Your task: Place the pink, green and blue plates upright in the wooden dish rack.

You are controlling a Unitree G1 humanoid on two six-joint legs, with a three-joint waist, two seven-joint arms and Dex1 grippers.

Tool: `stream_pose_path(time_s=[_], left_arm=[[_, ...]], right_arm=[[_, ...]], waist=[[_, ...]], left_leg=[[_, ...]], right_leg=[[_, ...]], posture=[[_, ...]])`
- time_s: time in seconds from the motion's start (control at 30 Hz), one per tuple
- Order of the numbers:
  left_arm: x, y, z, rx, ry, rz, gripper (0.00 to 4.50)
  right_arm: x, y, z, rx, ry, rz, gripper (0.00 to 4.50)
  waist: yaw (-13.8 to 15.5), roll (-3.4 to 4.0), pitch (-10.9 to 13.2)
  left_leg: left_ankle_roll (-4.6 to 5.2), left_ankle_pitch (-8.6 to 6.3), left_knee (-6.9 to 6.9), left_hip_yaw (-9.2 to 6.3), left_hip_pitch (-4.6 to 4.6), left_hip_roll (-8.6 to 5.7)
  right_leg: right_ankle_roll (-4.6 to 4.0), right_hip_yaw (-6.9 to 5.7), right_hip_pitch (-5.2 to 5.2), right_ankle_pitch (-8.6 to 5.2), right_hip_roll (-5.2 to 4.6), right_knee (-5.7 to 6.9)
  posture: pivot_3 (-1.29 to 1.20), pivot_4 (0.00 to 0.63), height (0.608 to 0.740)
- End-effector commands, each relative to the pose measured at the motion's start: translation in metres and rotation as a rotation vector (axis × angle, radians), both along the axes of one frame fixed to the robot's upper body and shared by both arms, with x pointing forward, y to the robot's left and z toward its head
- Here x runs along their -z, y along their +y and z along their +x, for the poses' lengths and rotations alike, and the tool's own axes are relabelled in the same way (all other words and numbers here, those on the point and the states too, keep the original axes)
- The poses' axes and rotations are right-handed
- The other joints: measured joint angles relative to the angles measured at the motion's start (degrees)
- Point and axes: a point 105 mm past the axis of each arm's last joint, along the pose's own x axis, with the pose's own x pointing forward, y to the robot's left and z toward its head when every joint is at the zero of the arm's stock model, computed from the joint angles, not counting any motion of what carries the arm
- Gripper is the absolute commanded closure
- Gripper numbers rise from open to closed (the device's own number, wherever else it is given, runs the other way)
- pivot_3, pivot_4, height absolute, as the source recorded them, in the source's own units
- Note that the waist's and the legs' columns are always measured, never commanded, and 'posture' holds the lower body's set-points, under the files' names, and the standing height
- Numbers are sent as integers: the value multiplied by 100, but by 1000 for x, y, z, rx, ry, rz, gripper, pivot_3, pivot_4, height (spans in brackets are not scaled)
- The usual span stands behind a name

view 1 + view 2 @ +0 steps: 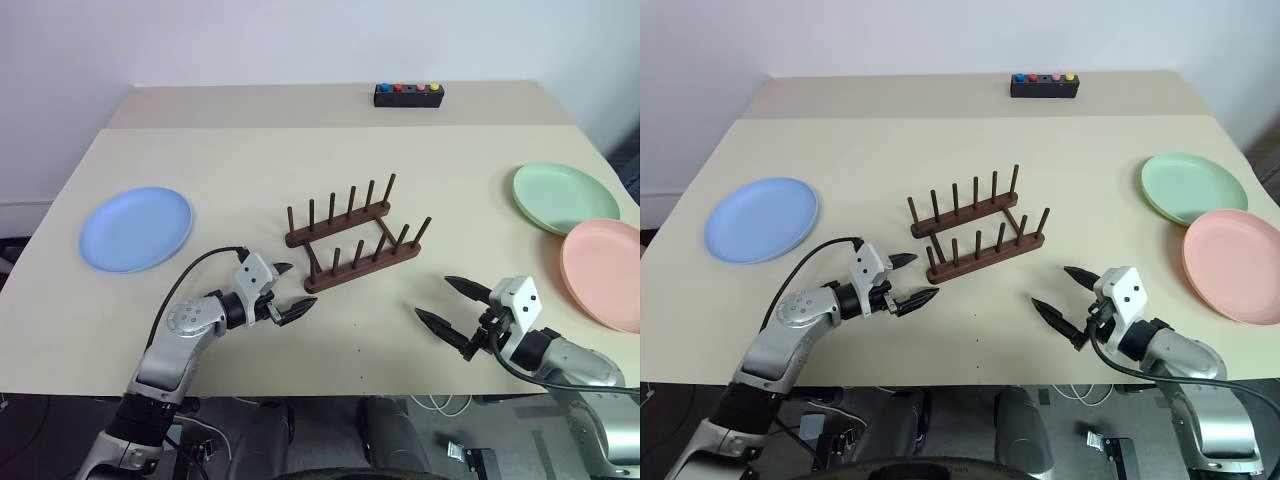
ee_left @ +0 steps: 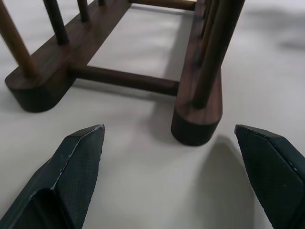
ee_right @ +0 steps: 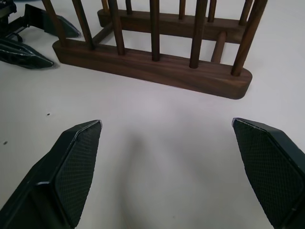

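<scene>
Flanking the wooden dish rack [image 1: 352, 237] at mid-frame, both hands hang low over the tabletop [image 1: 300, 150] with nothing in them. The left hand [image 1: 286, 291] has its two black fingers spread and pointing at the rack's near-left end; in the left wrist view the rounded end of one rail sits just ahead, between the fingertips and clear of them. The right hand [image 1: 452, 303], lower right of centre, is spread wide too and aims up-left at the rack's near rail, with a stretch of bare tabletop between them.

No plate stands in the rack yet, so the task has not begun in earnest. The blue plate [image 1: 135, 228] lies flat at the left of the frame, well apart from the rack. The green plate [image 1: 564, 197] lies flat at the upper right, and the pink plate [image 1: 607, 272] just below it at the right edge, their rims touching or overlapping slightly.

What the coming move turns on is side. The blue plate lies up and to the left of the left hand, behind the way its fingers point, so that arm would have to swing outward. The pink plate lies to the right of the right hand, nearer than the green, and likewise off its pointing line. The rack's rails run lower left to upper right, so plates would stand across that line.
</scene>
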Motion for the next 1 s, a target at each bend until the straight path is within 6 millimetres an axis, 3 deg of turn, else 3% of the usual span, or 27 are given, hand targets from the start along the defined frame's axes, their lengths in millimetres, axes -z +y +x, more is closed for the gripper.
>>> stream_pose_path(time_s=[0.03, 0.2, 0.37, 0.5, 0.77, 1.0], left_arm=[[10, -11, -2, 53, 37, 8, 1321], [7, -7, 1, 86, 23, 28, 3733], [3, -10, 5, 164, -10, 72, 3747], [-7, -29, 11, 307, -40, 89, 3747], [-20, -61, 43, 451, -90, 131, 3747], [-19, -66, 51, 503, -102, 153, 3747]], right_arm=[[-11, -1, 2, 13, -65, -9, 0], [-9, -5, -3, 21, -66, -12, 0], [-6, -6, -7, -7, -40, -6, 0], [-5, -12, -9, -23, -16, -9, 0], [-4, -16, -17, -12, -8, -3, 0], [-2, -18, -30, 35, -5, 2, 0]], waist=[[5, 0, 0], [-9, 0, -1], [-1, 0, -1], [26, -1, 0], [-15, -9, 5], [-22, -12, 7]], left_leg=[[0, 0, 1, 0, 0, 0], [0, 0, -5, -1, 4, 0], [0, 0, -3, -1, 11, 0], [0, 0, -2, -1, 16, -1], [5, -3, -6, -2, 12, -3], [10, -5, -5, -2, -5, -3]], right_leg=[[0, 0, 2, 0, 0, -1], [3, 0, 3, -1, 0, -2], [2, 0, 10, -2, 0, -1], [1, -1, 18, -3, 0, -3], [27, -1, 12, 6, 1, -4], [30, -1, -3, 5, 1, -4]], posture=[[0, 150, 740], [0, 150, 740], [0, 150, 740], [0, 150, 740], [0, 150, 740], [0, 150, 740]])
